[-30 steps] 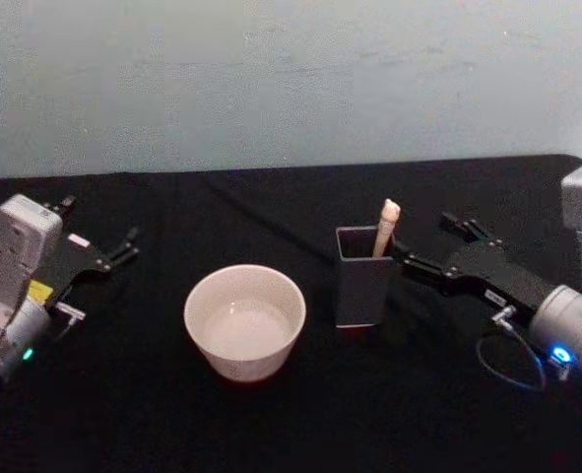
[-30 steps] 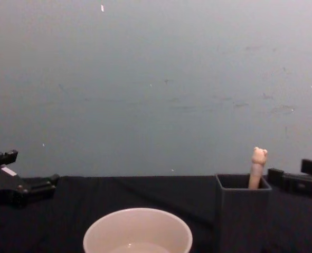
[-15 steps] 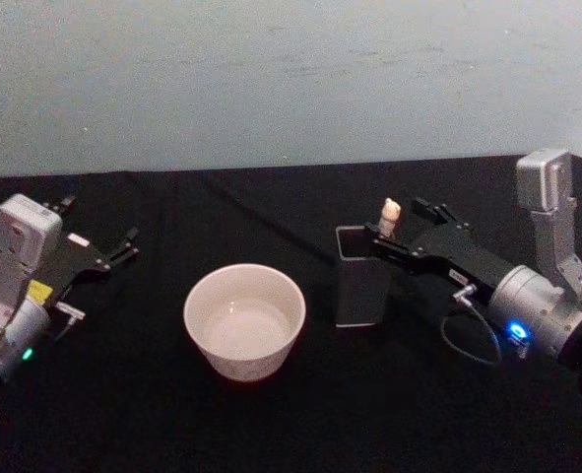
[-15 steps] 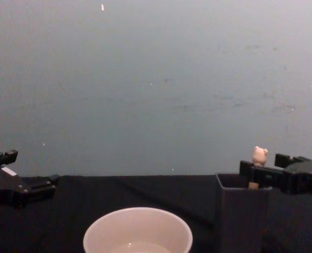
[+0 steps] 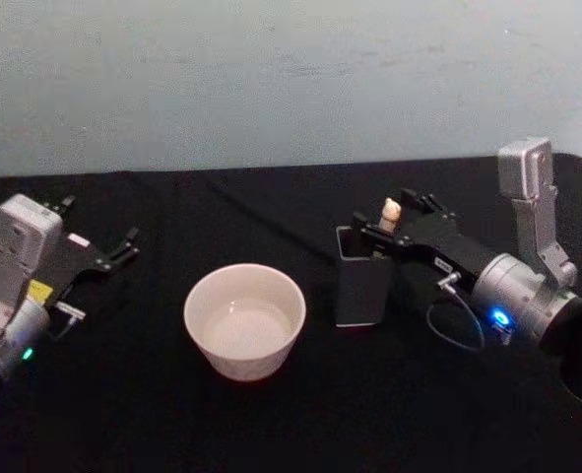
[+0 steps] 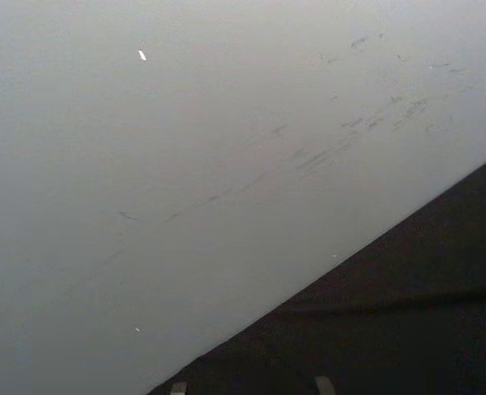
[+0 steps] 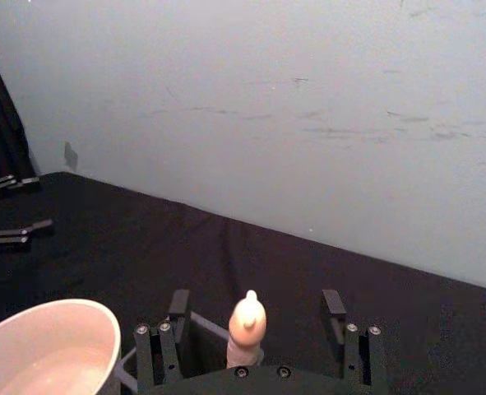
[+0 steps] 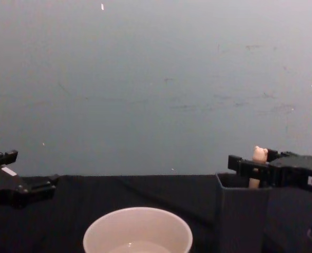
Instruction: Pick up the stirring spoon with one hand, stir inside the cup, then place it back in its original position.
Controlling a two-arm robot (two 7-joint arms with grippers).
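Beige, animal-headed stirring spoon (image 5: 390,211)

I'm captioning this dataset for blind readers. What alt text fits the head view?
The right tool, open, straddles the stirring spoon standing in a dark grey holder on a black table. The cream cup sits left of the holder; the left tool is parked far left.

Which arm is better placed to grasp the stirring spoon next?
Right. The right hand is open with a finger on each side of the stirring spoon standing in the holder; the left hand sits far off, beyond the cup.
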